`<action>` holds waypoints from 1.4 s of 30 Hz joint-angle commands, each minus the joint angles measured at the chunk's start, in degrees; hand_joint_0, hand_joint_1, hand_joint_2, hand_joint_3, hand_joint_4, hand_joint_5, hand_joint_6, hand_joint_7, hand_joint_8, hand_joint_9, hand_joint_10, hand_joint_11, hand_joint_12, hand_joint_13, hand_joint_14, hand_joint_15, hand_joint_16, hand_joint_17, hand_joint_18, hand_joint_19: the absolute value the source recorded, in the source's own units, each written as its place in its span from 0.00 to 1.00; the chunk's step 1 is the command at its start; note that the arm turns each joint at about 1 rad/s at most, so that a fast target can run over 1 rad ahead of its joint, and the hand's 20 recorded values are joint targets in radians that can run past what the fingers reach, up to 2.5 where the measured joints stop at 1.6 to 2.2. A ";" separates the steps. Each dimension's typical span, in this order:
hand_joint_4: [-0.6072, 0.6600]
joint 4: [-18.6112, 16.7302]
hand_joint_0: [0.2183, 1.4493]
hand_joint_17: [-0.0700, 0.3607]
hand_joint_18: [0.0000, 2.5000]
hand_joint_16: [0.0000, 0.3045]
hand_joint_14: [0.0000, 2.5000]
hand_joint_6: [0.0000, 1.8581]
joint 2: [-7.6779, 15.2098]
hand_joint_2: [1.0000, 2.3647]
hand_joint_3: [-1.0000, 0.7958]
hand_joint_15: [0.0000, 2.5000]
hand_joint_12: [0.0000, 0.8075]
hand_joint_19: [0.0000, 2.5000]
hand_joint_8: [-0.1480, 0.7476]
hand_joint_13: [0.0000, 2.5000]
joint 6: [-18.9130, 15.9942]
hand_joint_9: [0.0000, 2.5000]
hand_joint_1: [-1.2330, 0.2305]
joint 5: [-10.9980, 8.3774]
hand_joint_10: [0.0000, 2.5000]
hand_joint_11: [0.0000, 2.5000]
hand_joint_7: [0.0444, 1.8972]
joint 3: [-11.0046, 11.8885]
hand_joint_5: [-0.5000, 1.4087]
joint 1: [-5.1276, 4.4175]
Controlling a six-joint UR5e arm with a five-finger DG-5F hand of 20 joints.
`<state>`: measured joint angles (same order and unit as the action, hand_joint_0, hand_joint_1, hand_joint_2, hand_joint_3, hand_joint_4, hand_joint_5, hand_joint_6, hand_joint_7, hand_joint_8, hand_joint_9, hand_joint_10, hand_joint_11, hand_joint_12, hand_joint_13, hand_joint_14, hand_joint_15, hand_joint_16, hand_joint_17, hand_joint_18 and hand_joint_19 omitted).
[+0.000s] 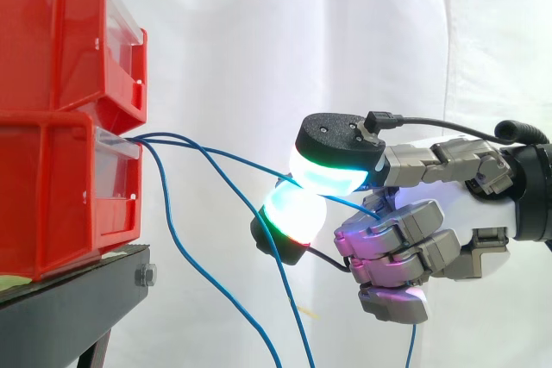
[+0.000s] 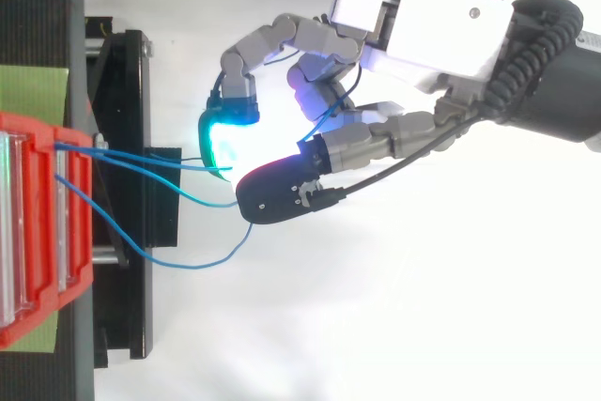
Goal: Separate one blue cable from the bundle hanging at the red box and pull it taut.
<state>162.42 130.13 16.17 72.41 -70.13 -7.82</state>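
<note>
While your hand [image 1: 470, 204] pinches one blue cable [image 1: 250, 164] between its glowing pads [image 1: 323, 174], that strand runs leftward to the red box [image 1: 60, 196], so pull rightward along its length, away from the other cables [image 1: 185, 258] drooping below.

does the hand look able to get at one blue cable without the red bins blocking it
Likely yes: the hand seems to pinch one blue cable between its fingertips, out in open air away from the red bins.

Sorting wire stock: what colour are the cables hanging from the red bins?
The cables are blue, clearest in the side view.
</note>
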 commanded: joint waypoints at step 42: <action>0.38 0.00 0.40 0.40 0.45 0.15 0.70 0.52 0.03 0.01 0.54 0.43 0.47 0.55 0.54 0.35 0.00 0.34 0.34 -0.08 0.80 0.40 0.62 0.00 0.17 0.00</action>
<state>162.42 130.12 16.17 72.41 -70.14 -7.83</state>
